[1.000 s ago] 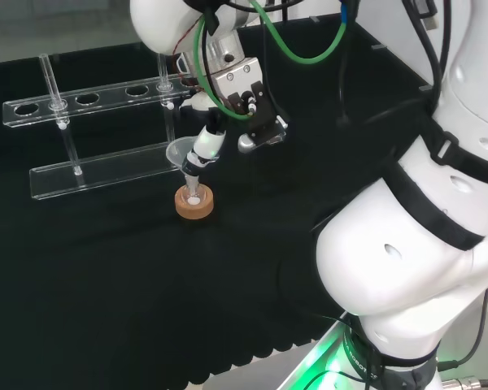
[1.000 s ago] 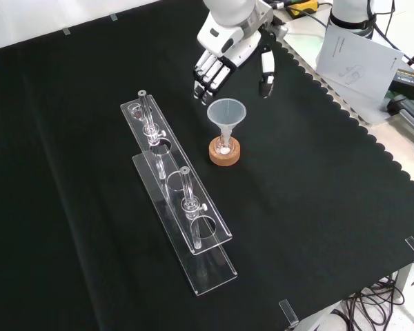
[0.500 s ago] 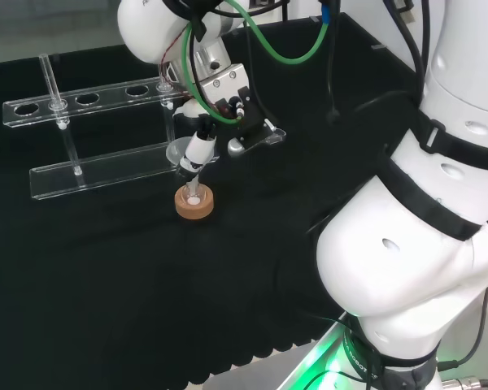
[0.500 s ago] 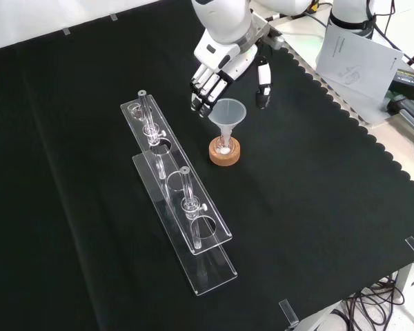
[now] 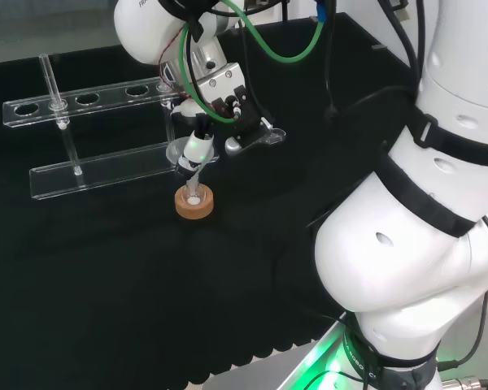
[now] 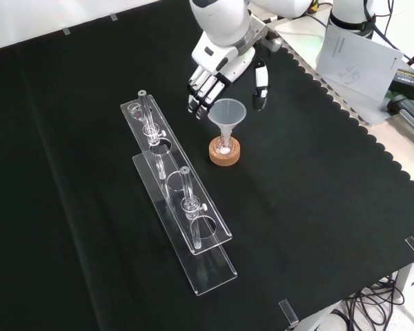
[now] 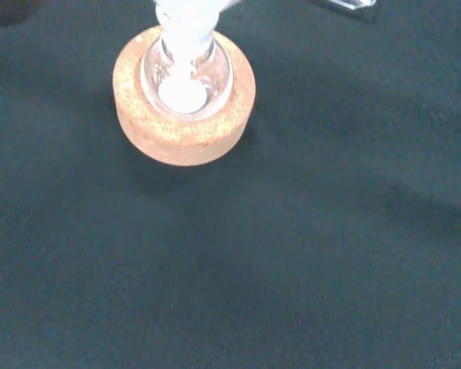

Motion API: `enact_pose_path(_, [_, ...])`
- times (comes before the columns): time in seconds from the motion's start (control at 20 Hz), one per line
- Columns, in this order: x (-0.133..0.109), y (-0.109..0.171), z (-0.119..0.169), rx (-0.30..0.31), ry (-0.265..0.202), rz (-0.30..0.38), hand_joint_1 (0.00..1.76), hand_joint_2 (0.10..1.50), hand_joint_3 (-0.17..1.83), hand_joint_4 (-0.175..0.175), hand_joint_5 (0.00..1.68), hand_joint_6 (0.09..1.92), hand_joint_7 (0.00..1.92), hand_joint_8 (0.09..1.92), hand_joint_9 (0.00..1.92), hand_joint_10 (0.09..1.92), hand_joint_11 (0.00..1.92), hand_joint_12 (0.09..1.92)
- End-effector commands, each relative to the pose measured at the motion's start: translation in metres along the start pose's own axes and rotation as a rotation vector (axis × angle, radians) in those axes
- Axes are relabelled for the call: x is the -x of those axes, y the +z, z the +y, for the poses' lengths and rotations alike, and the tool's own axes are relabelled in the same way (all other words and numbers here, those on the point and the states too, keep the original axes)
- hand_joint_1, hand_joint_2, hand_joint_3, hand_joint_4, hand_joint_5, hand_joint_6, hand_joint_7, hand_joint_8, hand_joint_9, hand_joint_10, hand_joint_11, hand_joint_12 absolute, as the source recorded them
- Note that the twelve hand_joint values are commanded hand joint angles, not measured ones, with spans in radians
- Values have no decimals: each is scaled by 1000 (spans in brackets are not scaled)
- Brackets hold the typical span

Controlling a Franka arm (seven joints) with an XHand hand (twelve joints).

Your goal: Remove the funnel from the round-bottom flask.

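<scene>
Black cloth (image 6: 317,207) is spread over the whole bench, and on it one cork stand (image 6: 225,152) is seen, with one clear funnel (image 6: 225,114) standing upright in the flask (image 7: 186,73) seated in that stand. One clear two-level rack is counted in the front view, just left of the stand, with two tubes (image 6: 145,110) upright in it. Papers (image 6: 359,58) are noted off the cloth at the front view's top right. The hand (image 6: 224,58) is held above and behind the funnel, fingers (image 6: 200,89) relaxed and spread on the funnel's left, thumb (image 6: 260,86) on its right, nothing gripped. In the head view the funnel's mouth is partly hidden by a finger (image 5: 193,153). Compared with a second ago, the hand has been brought lower and closer, so the funnel's rim is now flanked by fingers and thumb; funnel, stand and rack are unmoved.
</scene>
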State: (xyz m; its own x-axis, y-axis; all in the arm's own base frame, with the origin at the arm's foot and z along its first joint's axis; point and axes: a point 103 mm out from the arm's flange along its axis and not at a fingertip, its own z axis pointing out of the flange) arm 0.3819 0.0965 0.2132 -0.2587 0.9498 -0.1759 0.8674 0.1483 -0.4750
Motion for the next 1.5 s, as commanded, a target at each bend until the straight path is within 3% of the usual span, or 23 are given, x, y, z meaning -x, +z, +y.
enact_pose_path(0.05, [0, 9, 11, -8, -11, -12, 596, 712, 229, -4, 0, 87, 4, 87, 0, 797, 132, 1510])
enact_pose_path(0.7, [-3, 13, 16, -4, -14, -27, 615, 721, 230, -7, 18, 87, 36, 91, 51, 838, 166, 1507])
enact_pose_path(0.85, [-4, 16, 18, -4, -18, -32, 624, 722, 235, -8, 29, 87, 13, 188, 85, 821, 182, 1491])
enact_pose_path(1.15, [-4, 18, 19, 1, -10, -50, 655, 722, 270, -17, 109, 87, 18, 588, 287, 742, 217, 1469])
enact_pose_path(1.5, [-1, 17, 17, 47, 26, -105, 689, 769, 369, -19, 320, 87, 260, 674, 535, 632, 242, 1435])
